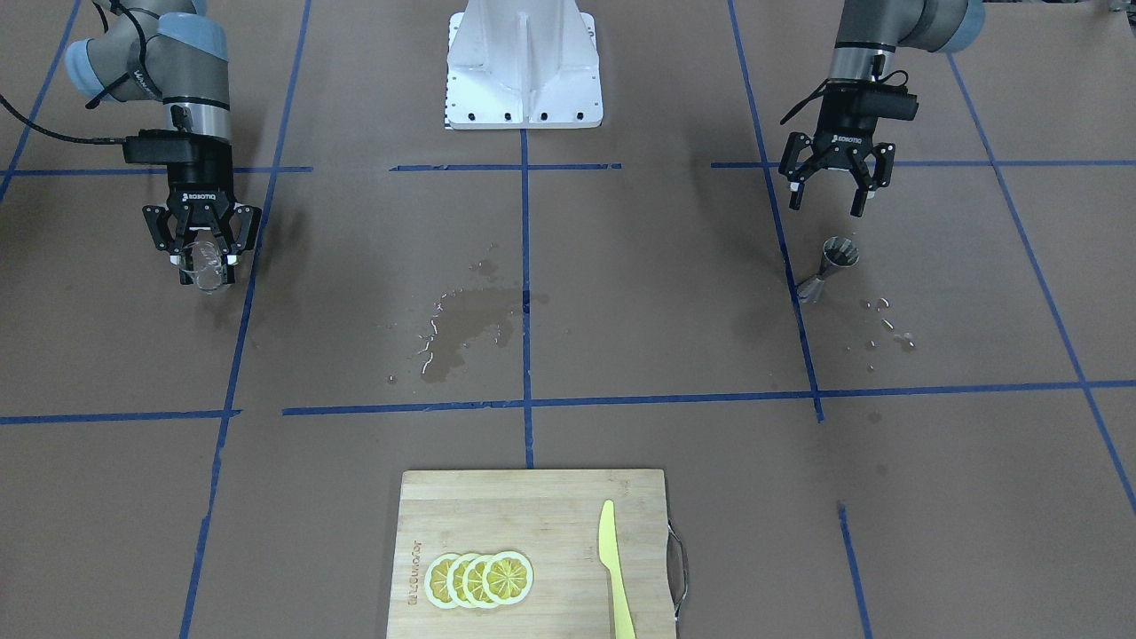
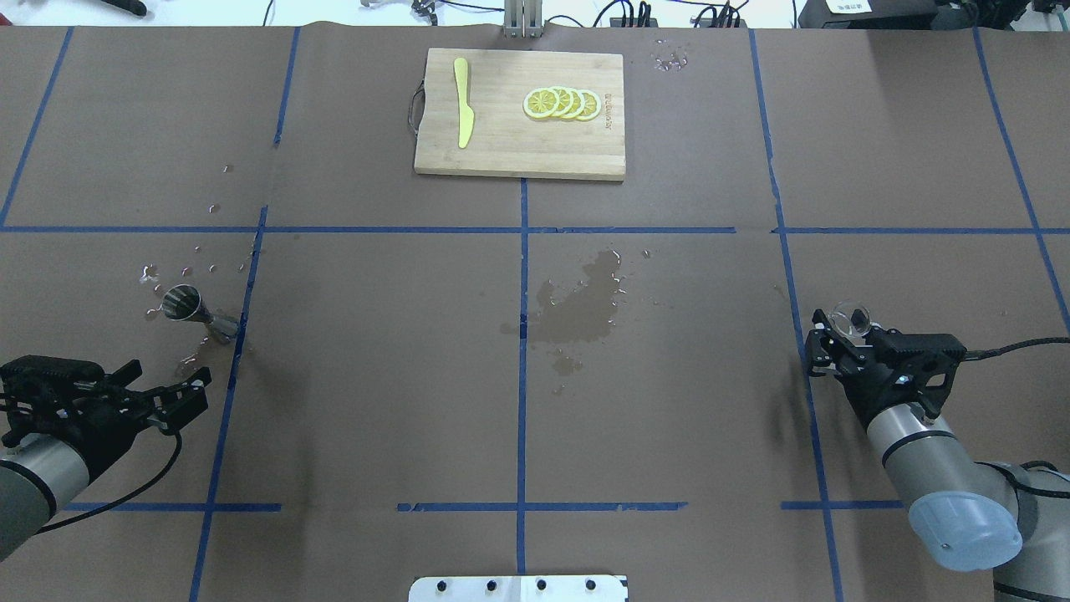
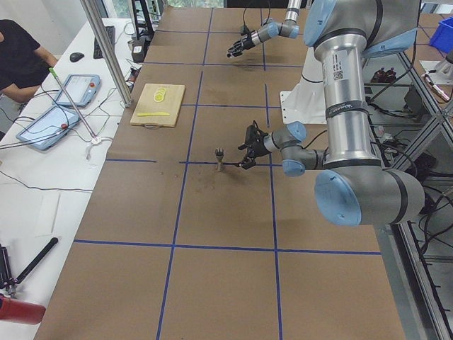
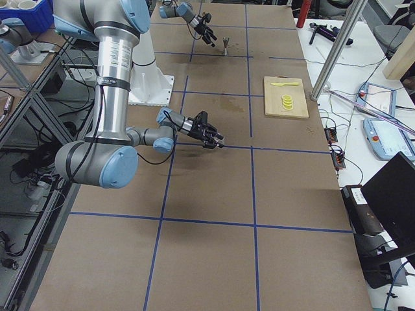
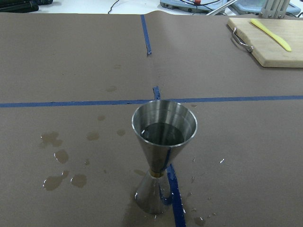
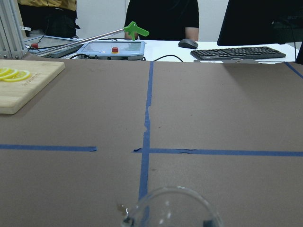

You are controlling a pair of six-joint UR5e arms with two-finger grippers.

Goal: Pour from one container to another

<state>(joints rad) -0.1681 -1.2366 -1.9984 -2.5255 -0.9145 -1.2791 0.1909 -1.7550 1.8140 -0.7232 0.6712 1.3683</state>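
Table (image 2: pixel 376 418): we see brown paper cover with a blue tape grid. Cutting board (image 2: pixel 501 142) sits at the far edge from the robot, about centre.

Wet puddle (image 2: pixel 585 305) is mid-table, just right of the centre tape line, well apart from both containers.

Left gripper (image 1: pixel 827 204): fingers spread apart, nothing between them. It hangs on the robot side of the jigger, near it but not touching.

Right gripper (image 1: pixel 207 260): clamped on the glass (image 1: pixel 209 271), out on the robot's right side of the table, well apart from the jigger. The wrist view shows only the glass's clear rim at the bottom of frame. We can't tell whether it holds any liquid, or how far it is tilted.

Jigger (image 5: pixel 163 156): steel, double-cone, standing upright on the table on the robot's left side, base at a blue tape line. We see liquid in the upper cup.

Knife (image 2: pixel 462 100): yellow, flat on the board near the handle end.

Lemon slices (image 2: pixel 562 103): overlapping row on the board's other half.

Droplets (image 5: pixel 59 165) are scattered on the paper around the jigger.
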